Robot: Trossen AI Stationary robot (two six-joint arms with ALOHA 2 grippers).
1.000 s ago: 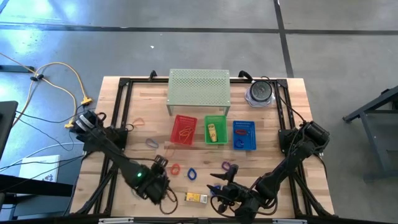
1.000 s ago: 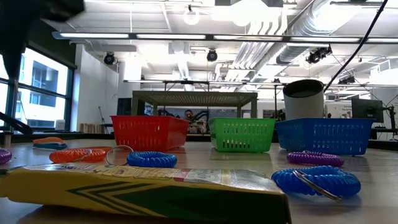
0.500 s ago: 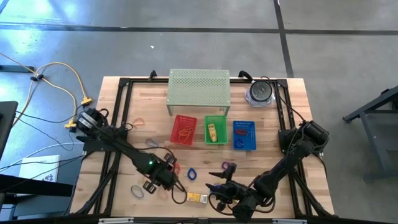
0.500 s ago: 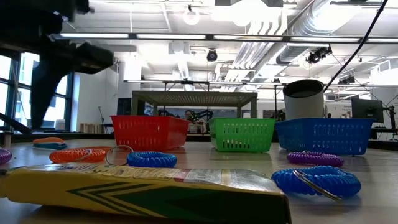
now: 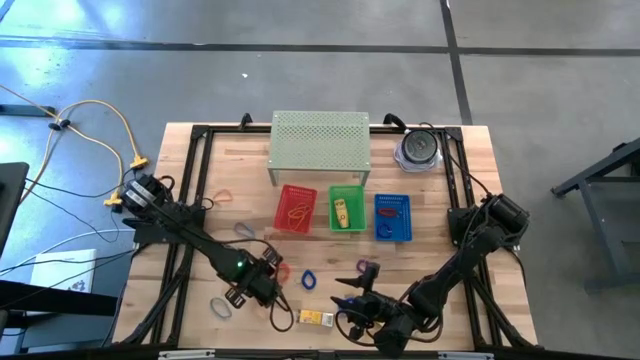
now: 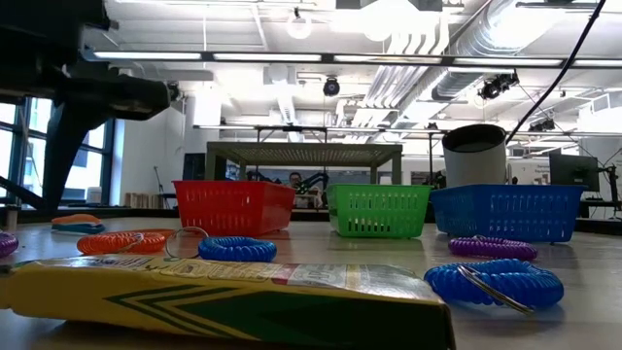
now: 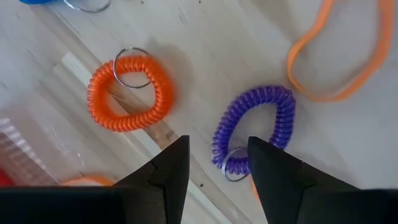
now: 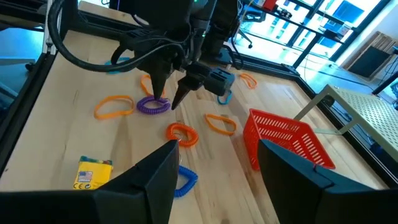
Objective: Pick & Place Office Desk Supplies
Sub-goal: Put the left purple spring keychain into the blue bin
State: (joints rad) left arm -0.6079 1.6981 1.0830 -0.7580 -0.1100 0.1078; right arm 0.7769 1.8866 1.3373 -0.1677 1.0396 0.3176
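Observation:
My left gripper [image 7: 217,163] is open and points down over a purple coil loop [image 7: 255,130] lying flat on the table's near left part. From the right wrist view its tips [image 8: 166,99] stand just above that coil [image 8: 153,106]. An orange coil [image 7: 130,93] and an orange rubber band [image 7: 342,56] lie beside it. My right gripper [image 8: 217,180] is open and waits raised near the table's near edge [image 5: 350,302]. A yellow box [image 5: 316,318] lies flat between the two grippers. Blue [image 5: 308,279], red [image 5: 281,270] and purple [image 5: 368,268] coils lie mid-table.
Red [image 5: 281,190], green [image 5: 333,190] and blue [image 5: 378,198] baskets stand in a row mid-table. A perforated green shelf [image 5: 320,145] and a grey round container [image 5: 418,148] stand at the far edge. Loose bands [image 5: 224,195] [image 5: 243,229] lie left of the red basket.
My left arm has lowered its gripper a little over the purple coil, turning it slightly. In the low view the arm has come into the picture's upper left. Nothing on the table has moved.

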